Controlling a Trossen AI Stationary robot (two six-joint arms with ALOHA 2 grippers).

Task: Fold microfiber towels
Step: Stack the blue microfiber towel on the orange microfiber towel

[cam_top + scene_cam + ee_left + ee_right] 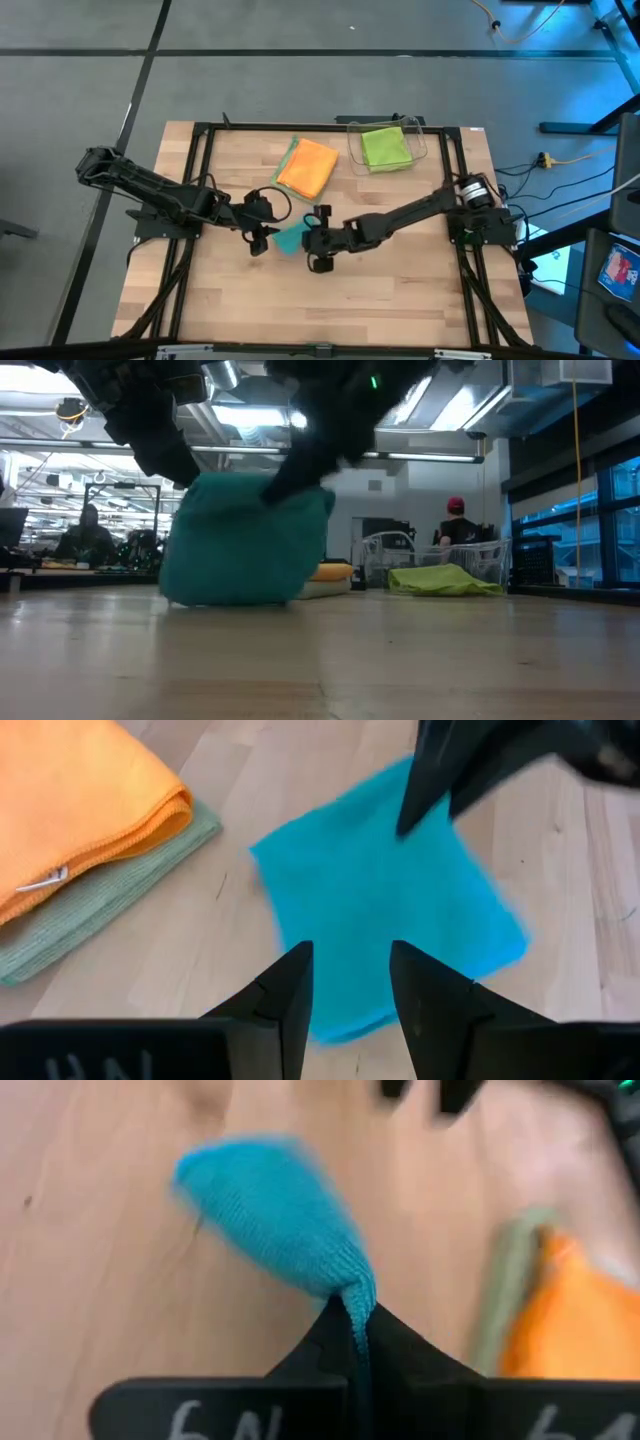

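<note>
A teal towel [289, 241] [240, 540] is at the table's middle, between my two grippers. My right gripper [355, 1380] [306, 240] is shut on it. My left gripper [350, 985] [268, 238] is open, its fingers standing over the towel's end [335, 1020] nearest to it; I see no cloth pinched between them. An orange towel [308, 165] lies folded on a pale sage green one [60, 935] farther back. A lime green towel [385, 148] lies in the clear bin [420, 135]. My right gripper pinches a gathered edge of the teal towel [355, 1295] between its two shut fingers, slanting down from the table's right side. That side of the towel is raised and the cloth hangs below the fingers. Its lower edge [230, 600] rests on the table.
Bare wood lies toward the table's near edge [320, 310]. The orange and sage stack and the bin stand along the far side. People [85, 530] [455, 520] are in the room beyond the table.
</note>
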